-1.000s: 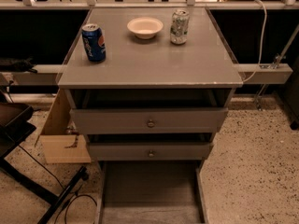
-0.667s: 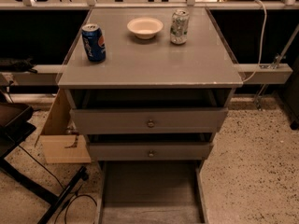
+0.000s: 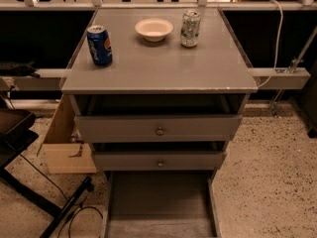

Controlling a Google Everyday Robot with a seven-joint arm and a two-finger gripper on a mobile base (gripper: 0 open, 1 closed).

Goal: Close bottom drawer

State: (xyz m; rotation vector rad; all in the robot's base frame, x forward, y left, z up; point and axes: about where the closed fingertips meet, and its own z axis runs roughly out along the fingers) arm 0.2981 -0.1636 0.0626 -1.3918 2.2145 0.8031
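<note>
The bottom drawer [image 3: 159,202] is pulled far out of the grey cabinet towards me. I see its long dark-grey box and side walls. Its front and knob are cut off below the picture's lower edge. Above it sit two wider grey drawer fronts, each with a small round knob: the top one [image 3: 159,131] and the middle one [image 3: 159,163]. Both stand slightly out from the cabinet. The gripper is not in view.
On the cabinet top [image 3: 158,68] stand a blue Pepsi can [image 3: 99,44], a white bowl [image 3: 154,29] and a silver-green can [image 3: 190,28]. A cardboard box [image 3: 67,143] sits at the cabinet's left. Dark chair legs and a cable [image 3: 59,207] lie on the speckled floor.
</note>
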